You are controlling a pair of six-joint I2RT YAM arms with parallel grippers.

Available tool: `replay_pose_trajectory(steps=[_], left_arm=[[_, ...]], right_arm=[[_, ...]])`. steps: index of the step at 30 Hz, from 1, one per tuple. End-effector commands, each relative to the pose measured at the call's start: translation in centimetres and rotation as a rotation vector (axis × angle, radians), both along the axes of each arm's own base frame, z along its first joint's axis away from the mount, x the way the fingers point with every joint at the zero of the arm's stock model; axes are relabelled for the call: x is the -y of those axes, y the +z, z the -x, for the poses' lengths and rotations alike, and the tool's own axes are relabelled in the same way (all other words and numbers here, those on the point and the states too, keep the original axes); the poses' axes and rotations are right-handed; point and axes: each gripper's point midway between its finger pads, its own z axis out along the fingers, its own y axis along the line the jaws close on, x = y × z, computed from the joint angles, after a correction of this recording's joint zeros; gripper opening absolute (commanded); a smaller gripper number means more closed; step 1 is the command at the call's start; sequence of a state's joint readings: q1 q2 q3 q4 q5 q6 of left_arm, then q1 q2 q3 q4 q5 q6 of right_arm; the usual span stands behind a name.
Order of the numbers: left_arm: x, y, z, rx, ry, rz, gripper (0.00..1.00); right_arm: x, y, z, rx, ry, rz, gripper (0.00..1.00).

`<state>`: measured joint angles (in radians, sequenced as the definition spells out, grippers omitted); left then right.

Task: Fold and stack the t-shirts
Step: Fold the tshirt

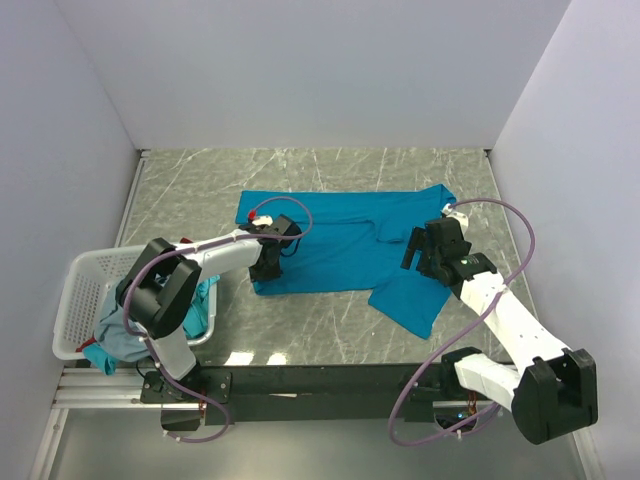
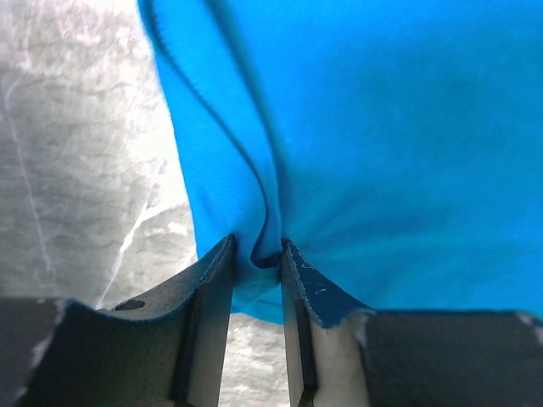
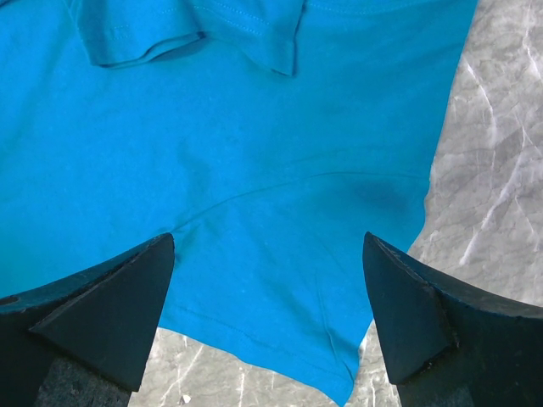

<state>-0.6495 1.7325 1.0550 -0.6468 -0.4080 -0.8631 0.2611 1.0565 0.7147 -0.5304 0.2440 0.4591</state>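
A bright teal-blue cloth t-shirt (image 1: 340, 245) lies spread, slightly rumpled, on a grey marble-patterned surface (image 1: 300, 175). The left jaws are clenched on a small pucker of cloth at the shirt's near left edge. The right jaws gape, released, over the sleeve side and hold nothing. The pinch looks shallow, so a lift may let the cloth slip out or drag the unheld side askew. More crumpled shirts (image 1: 120, 335) sit in a white plastic lattice basket (image 1: 80, 275) to the left.
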Motion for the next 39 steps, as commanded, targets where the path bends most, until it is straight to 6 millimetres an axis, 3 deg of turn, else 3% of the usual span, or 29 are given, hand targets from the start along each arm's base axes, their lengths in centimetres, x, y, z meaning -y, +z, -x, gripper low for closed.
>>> replay_pose_trajectory(steps=[1,10,13,17,22,24,26,27,29,32,39], left_arm=[[-0.4,1.6,0.4,0.014,0.022,-0.006,0.33],[-2.2,2.5,0.8,0.038,0.075,-0.066,0.27],[-2.7,2.5,0.9,0.042,0.087,-0.095,0.2],[-3.1,2.8,0.8,0.061,0.113,-0.105,0.01],[-3.1,3.1,0.8,0.1,0.135,-0.066,0.01],[-3.4,2.9,1.1,0.107,0.152,-0.056,0.01],[-3.4,2.9,1.1,0.121,0.168,-0.036,0.01],[-3.6,2.8,1.2,0.125,0.172,-0.031,0.01],[-4.0,2.7,1.4,0.129,0.193,-0.027,0.01],[-4.5,2.3,2.2,0.134,0.222,-0.008,0.01],[-4.7,1.1,2.8,0.133,0.263,0.028,0.01]], right_arm=[[0.4,0.5,-0.7,0.029,-0.018,0.012,0.98],[0.0,0.1,-0.6,0.017,-0.002,-0.002,0.98],[0.0,0.0,-0.6,0.012,-0.003,-0.004,0.98],[0.4,0.0,0.0,-0.014,-0.04,-0.001,0.98],[-0.3,-1.8,4.0,-0.135,-0.082,-0.091,0.98],[-1.5,-3.6,6.5,-0.217,-0.074,-0.163,0.98],[-2.9,-4.2,8.2,-0.255,-0.064,-0.21,0.98],[-4.6,-4.4,9.2,-0.281,-0.022,-0.244,0.98],[-5.3,-4.8,10.2,-0.323,-0.058,-0.261,0.98],[-3.8,-6.4,13.0,-0.428,-0.122,-0.164,0.98],[-2.5,-7.9,13.5,-0.43,-0.237,-0.13,0.95]])
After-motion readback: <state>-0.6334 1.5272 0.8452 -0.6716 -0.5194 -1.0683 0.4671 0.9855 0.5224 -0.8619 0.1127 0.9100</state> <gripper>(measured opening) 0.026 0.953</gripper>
